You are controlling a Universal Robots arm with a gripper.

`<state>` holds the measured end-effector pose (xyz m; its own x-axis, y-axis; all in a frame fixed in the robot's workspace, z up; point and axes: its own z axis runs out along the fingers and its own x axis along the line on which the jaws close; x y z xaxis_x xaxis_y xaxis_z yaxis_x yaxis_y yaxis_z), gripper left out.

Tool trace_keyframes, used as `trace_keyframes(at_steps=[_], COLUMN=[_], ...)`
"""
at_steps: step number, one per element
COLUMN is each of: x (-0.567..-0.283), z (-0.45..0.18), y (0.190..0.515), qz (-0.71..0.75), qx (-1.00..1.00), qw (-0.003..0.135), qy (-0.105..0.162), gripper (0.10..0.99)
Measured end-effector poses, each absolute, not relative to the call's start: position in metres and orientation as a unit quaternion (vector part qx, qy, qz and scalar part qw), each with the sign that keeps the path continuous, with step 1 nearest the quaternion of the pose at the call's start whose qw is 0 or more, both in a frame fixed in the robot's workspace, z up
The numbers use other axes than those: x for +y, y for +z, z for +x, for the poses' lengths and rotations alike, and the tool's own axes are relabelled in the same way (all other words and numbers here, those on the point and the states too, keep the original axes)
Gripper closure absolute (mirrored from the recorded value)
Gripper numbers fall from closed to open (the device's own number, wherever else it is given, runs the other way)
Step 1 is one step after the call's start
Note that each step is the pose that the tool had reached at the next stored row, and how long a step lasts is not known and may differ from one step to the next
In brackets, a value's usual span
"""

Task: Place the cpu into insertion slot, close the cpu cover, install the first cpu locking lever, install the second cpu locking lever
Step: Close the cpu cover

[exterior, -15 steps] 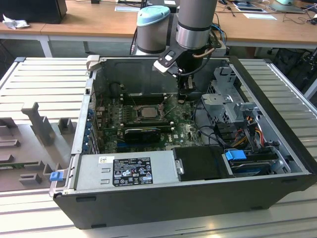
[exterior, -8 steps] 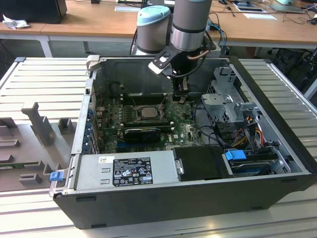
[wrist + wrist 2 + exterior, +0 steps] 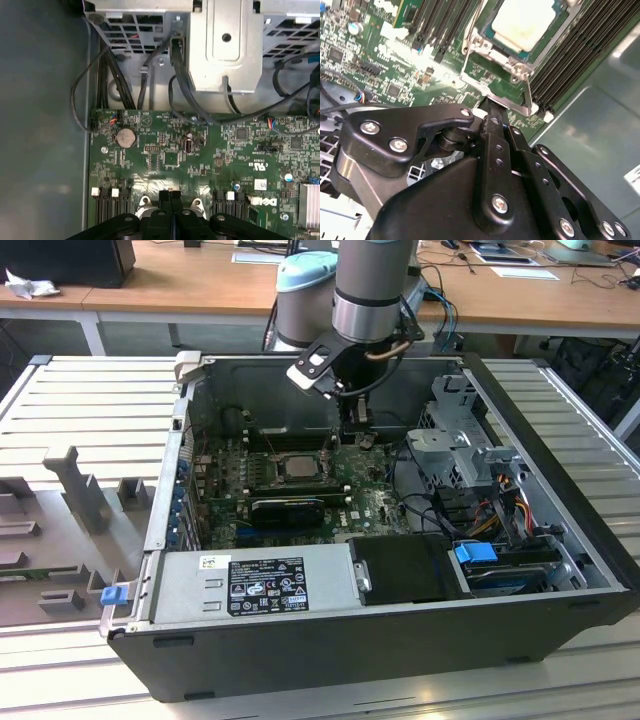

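The cpu [image 3: 298, 466], a pale square chip, lies in the insertion slot [image 3: 272, 468] on the green board. In the second wrist view the cpu [image 3: 522, 22] shows with the silvery cpu cover [image 3: 481, 46] standing open beside it. A thin locking lever [image 3: 528, 95] runs along the socket's side by the memory slots. My gripper [image 3: 358, 438] hangs over the board on the exterior view's right of the socket. Its black fingers are shut together, and the gripper [image 3: 492, 107] has its tips at the socket frame's edge [image 3: 492, 90]. The gripper [image 3: 170, 196] shows closed with nothing visible between the fingers.
The open case holds a grey power supply [image 3: 255, 585] at the front and a metal drive cage [image 3: 465, 450] with cables on the exterior view's right. Black memory slots [image 3: 580, 55] flank the socket. A coin battery [image 3: 126, 136] and black cables [image 3: 181, 90] lie beyond the fingertips.
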<state>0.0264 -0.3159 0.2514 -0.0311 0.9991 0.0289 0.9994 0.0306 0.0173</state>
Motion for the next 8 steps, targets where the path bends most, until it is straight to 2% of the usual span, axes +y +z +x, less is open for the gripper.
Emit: trace_keyframes(at_steps=[8], x=[-0.316], z=[-0.003], y=[0.250], qz=[-0.696], qx=[-0.718], qw=[0.004], qy=[-0.016], gripper=[0.980])
